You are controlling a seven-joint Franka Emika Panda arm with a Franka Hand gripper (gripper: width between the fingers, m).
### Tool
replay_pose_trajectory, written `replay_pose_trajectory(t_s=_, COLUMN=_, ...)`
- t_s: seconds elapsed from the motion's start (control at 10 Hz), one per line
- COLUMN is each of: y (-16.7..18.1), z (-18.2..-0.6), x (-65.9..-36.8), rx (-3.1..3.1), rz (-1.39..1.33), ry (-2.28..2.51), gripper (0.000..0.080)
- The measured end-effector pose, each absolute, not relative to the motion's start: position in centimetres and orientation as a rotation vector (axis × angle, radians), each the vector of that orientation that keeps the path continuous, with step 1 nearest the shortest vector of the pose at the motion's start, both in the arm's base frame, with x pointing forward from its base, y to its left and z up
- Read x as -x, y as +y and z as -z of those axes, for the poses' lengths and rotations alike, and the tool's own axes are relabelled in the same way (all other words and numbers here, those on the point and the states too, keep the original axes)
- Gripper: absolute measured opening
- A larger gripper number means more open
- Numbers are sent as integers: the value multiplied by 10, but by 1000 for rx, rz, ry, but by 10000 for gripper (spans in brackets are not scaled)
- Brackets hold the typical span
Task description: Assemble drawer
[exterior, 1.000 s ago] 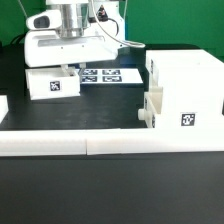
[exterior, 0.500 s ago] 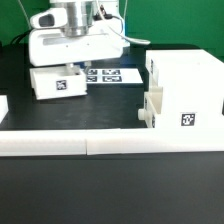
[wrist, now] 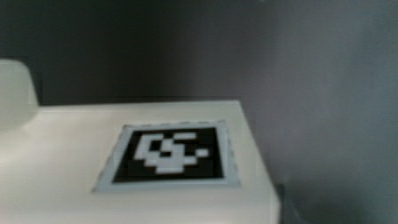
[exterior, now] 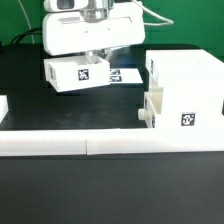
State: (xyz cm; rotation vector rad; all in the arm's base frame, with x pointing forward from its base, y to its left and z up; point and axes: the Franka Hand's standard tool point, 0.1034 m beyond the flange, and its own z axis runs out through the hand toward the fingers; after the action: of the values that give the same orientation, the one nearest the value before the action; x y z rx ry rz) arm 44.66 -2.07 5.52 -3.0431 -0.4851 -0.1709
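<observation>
So, the gripper (exterior: pixel 92 56) is clamped down on the top of one tray (exterior: pixel 60 76). The tray hangs clear of the black table (exterior: pixel 60 115), visibly tilted rather than level. Its tag (exterior: pixel 80 72) faces the exterior camera. It sits toward the back of the scene, just in front of the arm's big white body, and it covers part of the marker board (exterior: pixel 125 76) behind it.

Well apart from it, on the exterior view's right, stands the housing (exterior: pixel 190 80), upright with a tag low on its front. The other tray (exterior: pixel 152 110) is partly inside the housing with its knob (exterior: pixel 140 116) pointing to the exterior view's left. I can't tell how far in it sits. The long low wall (exterior: pixel 100 145) runs across the front.

The wrist view is blurry. It's mostly a flat white face of the held tray with a square tag on it, and dark table behind.
</observation>
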Motion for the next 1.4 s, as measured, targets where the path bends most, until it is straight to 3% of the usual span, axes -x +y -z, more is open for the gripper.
replay_pose_trajectory(t_s=0.5, y=14, z=-71, x=-501, rx=3018, rz=228, ry=-506, gripper=42)
replay_pose_trajectory(t_s=0.9, y=13, z=-68, x=-499, rx=3010, rz=224, ry=-569, gripper=42)
replay_pose_trajectory(t_s=1.4, y=-8, z=-58, x=-496, rx=2838, rz=230, ry=-1275, gripper=42)
